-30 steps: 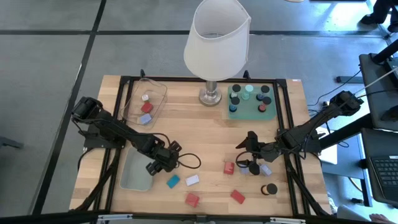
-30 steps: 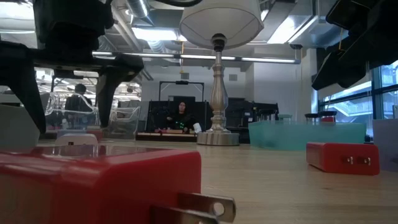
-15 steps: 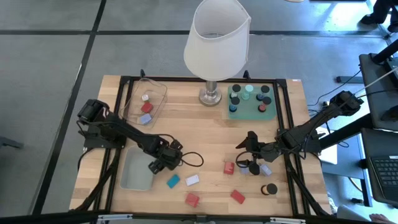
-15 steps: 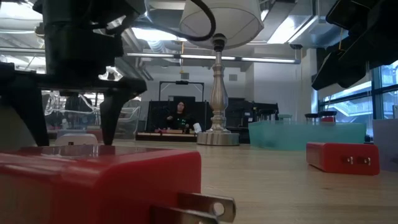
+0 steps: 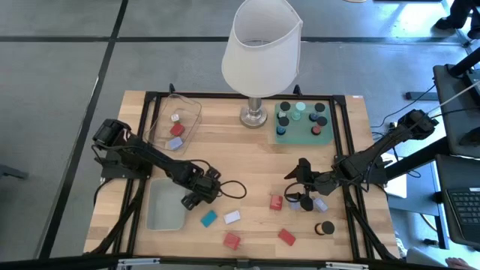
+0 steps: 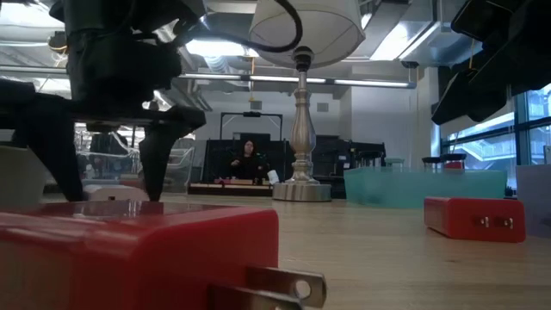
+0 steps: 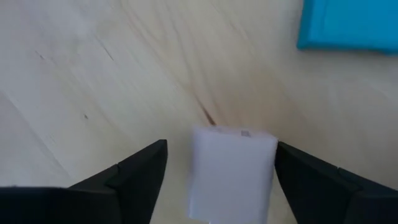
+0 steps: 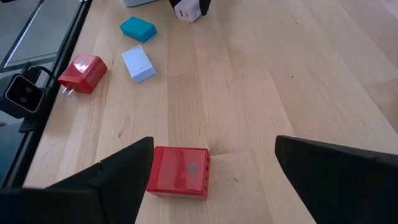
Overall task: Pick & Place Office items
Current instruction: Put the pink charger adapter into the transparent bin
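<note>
A small lavender-white block [image 7: 231, 171] sits between the spread fingers of the left gripper [image 5: 196, 195], a gap showing on each side; the pictures do not settle whether it rests on the wooden surface [image 5: 247, 165] or hangs just above it. Just beyond this gripper lie a teal block [image 5: 208, 218] and a pale lavender block [image 5: 232, 217], close together. A little farther out are two red blocks, one [image 5: 232, 240] near the surface's front edge and another [image 5: 286, 237] beside it. On the gripper's other side, touching distance away, is the grey-blue bin [image 5: 165, 204].

The right gripper [image 5: 301, 196] hovers with fingers wide apart over a red plug-like block [image 8: 180, 172], which lies on the surface between the fingers. A lavender block [image 5: 320, 204] lies just beside this gripper, and a round black cap [image 5: 324, 227] sits near it.

Well behind both grippers stand a clear tray [image 5: 177, 124] holding a few small pieces, a white-shaded lamp [image 5: 261, 46], and a green mat [image 5: 302, 121] carrying dark and mint caps.
</note>
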Motion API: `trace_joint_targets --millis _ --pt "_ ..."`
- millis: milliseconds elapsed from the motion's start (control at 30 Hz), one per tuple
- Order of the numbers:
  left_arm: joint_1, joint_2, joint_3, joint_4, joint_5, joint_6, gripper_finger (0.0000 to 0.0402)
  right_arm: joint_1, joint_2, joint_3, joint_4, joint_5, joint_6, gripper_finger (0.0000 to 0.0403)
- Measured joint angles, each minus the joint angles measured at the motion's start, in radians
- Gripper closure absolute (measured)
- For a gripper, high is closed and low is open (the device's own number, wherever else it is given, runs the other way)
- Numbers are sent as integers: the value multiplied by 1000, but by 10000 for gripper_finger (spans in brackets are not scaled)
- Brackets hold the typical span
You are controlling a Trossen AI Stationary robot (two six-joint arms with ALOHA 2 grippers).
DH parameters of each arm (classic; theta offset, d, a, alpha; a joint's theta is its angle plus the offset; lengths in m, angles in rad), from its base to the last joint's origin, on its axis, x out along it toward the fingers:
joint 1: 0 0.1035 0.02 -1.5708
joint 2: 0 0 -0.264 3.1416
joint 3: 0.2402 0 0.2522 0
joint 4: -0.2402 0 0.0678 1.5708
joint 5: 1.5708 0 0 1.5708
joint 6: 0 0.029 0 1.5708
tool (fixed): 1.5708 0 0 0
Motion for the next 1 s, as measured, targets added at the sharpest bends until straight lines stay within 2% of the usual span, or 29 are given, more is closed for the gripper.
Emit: trace_joint_targets --millis 300,433,533,733,1000 --pt "-8 -1 1 4 0 8 210 0 0 0 0 0 0 64" --pt "-8 -2 2 -8 22 5 214 0 0 0 0 0 0 64" --pt "-8 -2 2 -8 41 -11 190 0 0 0 0 0 0 64" --pt "-8 -2 2 -11 7 0 127 0 0 0 0 0 0 64" --pt "-8 -2 2 28 3 -115 113 0 0 0 0 -1 0 64"
